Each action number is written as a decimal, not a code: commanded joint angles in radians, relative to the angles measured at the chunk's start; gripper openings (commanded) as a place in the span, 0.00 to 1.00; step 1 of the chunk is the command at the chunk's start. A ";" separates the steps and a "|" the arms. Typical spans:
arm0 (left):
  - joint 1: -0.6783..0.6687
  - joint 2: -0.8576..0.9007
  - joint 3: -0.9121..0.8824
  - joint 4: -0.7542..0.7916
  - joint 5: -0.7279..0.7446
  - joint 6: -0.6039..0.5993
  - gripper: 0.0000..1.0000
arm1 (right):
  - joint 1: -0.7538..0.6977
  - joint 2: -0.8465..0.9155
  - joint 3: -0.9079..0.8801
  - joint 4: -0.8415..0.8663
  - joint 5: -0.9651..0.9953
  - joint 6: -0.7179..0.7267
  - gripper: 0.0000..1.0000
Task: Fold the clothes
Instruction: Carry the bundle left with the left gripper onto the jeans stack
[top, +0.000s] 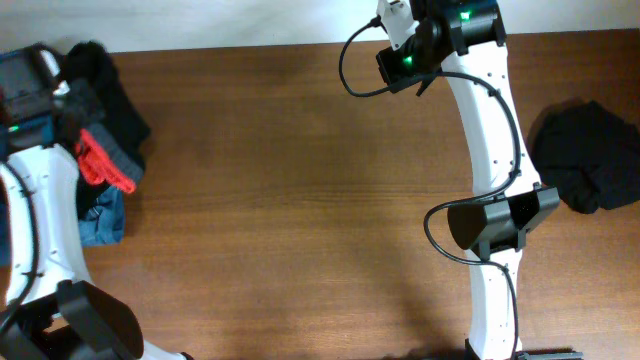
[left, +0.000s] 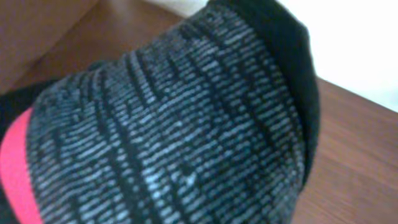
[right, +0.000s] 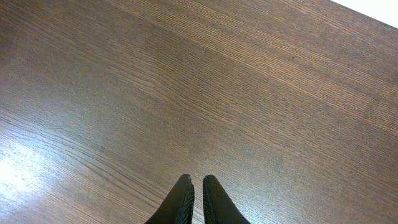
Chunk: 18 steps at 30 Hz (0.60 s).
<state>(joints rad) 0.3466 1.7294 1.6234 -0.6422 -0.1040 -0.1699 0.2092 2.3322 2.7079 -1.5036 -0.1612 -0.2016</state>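
The black trousers (top: 105, 95) hang bunched at the table's far left. Their grey waistband (top: 118, 150) and red-orange trim (top: 100, 160) show. My left gripper (top: 66, 100) holds the trousers above the table. In the left wrist view the grey striped waistband (left: 174, 130) with a red strip (left: 13, 168) fills the frame and hides the fingers, which are closed on the cloth. My right gripper (right: 197, 182) is shut and empty, hovering over bare wood near the far edge.
Blue denim jeans (top: 102, 222) lie under and in front of the trousers. Another dark garment (top: 590, 155) lies crumpled at the right edge. The right arm (top: 490, 130) stands between that garment and the wooden table (top: 280, 200).
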 joint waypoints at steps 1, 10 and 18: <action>0.052 -0.036 0.031 -0.003 -0.010 -0.051 0.00 | -0.001 -0.039 0.019 -0.003 0.008 0.000 0.12; 0.153 -0.036 0.031 -0.039 -0.010 -0.085 0.00 | 0.000 -0.039 0.019 -0.012 0.008 0.000 0.12; 0.237 -0.035 0.031 -0.042 -0.010 -0.084 0.00 | 0.000 -0.039 0.019 -0.024 0.008 0.000 0.12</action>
<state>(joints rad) 0.5461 1.7294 1.6234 -0.6922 -0.1043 -0.2367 0.2092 2.3318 2.7079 -1.5227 -0.1612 -0.2020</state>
